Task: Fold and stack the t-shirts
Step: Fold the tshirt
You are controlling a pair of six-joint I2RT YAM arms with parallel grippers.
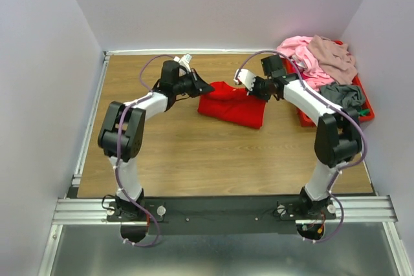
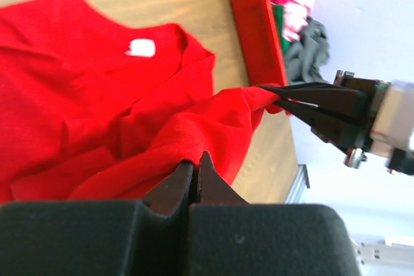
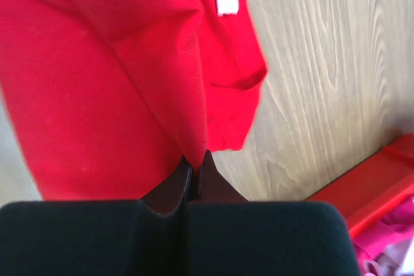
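A bright red t-shirt [image 1: 233, 106] lies rumpled on the wooden table between the two arms. Its white neck label [image 2: 141, 48] faces up. My left gripper [image 2: 196, 159] is shut on a fold at the shirt's left edge. My right gripper [image 3: 199, 158] is shut on a pinch of the same shirt at its right edge. In the top view the left gripper [image 1: 207, 87] and right gripper [image 1: 250, 90] face each other across the shirt's far side. The cloth rises slightly to both grips. Pink [image 1: 297, 50], mauve-beige [image 1: 333, 56] and grey [image 1: 343, 95] t-shirts lie heaped at the back right.
A rigid red tray [image 1: 367, 104] at the table's right edge holds the heap of shirts, close behind my right arm. Its rim [image 2: 249, 17] runs just past the red shirt. Pale walls close in the table on three sides. A metal rail [image 1: 90, 121] borders the left edge.
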